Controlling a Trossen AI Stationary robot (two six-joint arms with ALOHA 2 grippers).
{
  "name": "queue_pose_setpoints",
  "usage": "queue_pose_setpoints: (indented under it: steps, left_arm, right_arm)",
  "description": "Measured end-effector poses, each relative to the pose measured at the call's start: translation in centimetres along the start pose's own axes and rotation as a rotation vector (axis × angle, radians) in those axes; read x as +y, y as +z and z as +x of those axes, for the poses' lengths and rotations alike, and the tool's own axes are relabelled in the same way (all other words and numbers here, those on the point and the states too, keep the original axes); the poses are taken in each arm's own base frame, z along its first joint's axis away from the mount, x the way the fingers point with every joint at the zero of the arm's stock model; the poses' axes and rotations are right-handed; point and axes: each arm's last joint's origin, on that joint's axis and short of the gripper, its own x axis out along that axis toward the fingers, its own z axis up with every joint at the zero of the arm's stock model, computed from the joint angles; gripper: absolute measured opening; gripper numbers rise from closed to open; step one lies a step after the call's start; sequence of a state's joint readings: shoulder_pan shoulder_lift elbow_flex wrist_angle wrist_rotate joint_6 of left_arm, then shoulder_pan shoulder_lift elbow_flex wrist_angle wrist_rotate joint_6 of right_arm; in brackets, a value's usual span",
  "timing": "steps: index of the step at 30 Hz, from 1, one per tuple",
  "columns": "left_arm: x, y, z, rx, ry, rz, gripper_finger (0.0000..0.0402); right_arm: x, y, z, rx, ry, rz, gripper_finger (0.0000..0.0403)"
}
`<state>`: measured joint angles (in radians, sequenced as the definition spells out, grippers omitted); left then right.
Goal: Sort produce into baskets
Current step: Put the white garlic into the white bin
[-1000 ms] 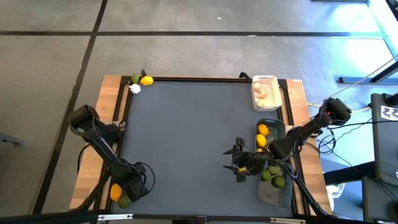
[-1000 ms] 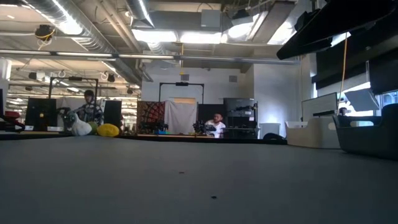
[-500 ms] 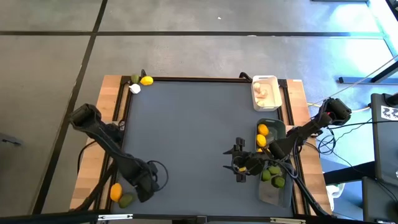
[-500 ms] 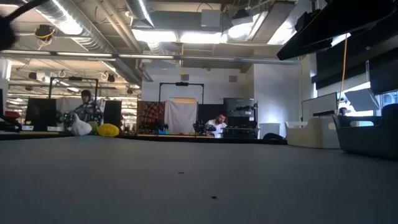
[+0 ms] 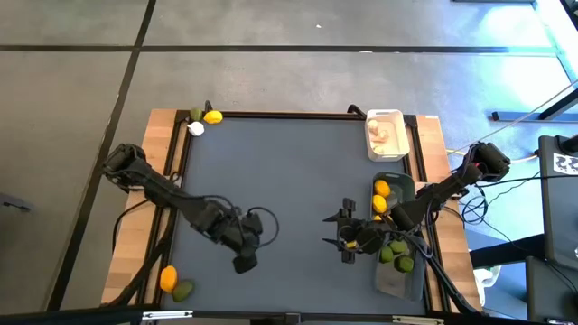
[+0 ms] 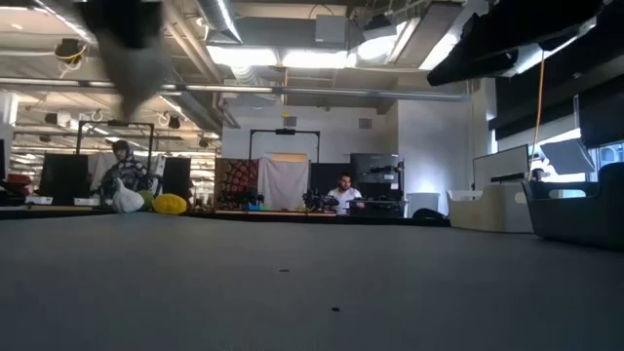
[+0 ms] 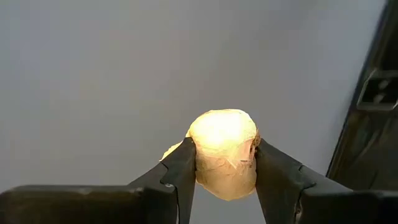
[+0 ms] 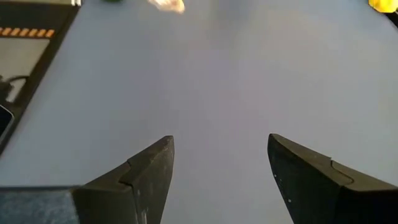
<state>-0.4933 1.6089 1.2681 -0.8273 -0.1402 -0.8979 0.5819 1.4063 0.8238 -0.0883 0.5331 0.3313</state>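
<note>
Over the dark mat, the left gripper (image 7: 225,163) pinches a pale garlic bulb (image 7: 224,152) between its two fingers, held above the near-left part of the table (image 5: 289,181). The right gripper (image 8: 219,165) waits with its fingers spread apart and empty, just beside the dark grey-green basket (image 5: 404,185) that holds lemons (image 5: 381,189) and limes (image 5: 404,264). The white basket (image 5: 385,135) with garlic sits at the far right corner.

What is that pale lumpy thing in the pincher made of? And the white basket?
The garlic bulb looks papery and matte, going by its thin creased skin; whether it is real or a replica cannot be told. The white basket looks like smooth moulded plastic, with rounded corners.
</note>
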Motion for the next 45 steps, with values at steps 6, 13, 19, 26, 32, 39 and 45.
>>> queue_pose_setpoints:
  steps: [6,13,19,26,32,39,45]
  left_arm:
    - [0.5,3.0,0.1,-0.183,-0.040,0.045,0.0129]
    - [0.7,6.5,-0.3,-0.445,-0.094,0.093,0.0129]
    - [0.7,8.3,-1.0,-0.580,-0.157,0.096,0.0129]
    - [0.5,9.0,-1.3,-0.645,-0.196,0.080,0.0129]
    - [0.1,9.5,-0.8,-0.686,-0.231,0.040,0.0129]
    - [0.1,9.8,-0.3,-0.728,-0.213,-0.021,0.0129]
    - [0.1,9.9,-0.3,-0.745,-0.209,-0.033,0.0129]
  right_arm:
    - [0.2,0.7,0.0,-0.069,0.017,-0.029,0.0257]
    - [0.3,1.8,-0.2,-0.178,-0.032,-0.124,0.0257]
    - [0.5,2.9,-0.4,-0.275,-0.038,-0.237,0.0257]
    - [0.0,4.1,-0.4,-0.368,-0.050,-0.251,0.0257]
    - [-0.3,4.2,-0.3,-0.368,-0.066,-0.263,0.0257]
    - [-0.5,4.0,-0.2,-0.351,-0.111,-0.274,0.0257]
    - [-0.7,4.1,-0.3,-0.352,-0.207,-0.257,0.0257]
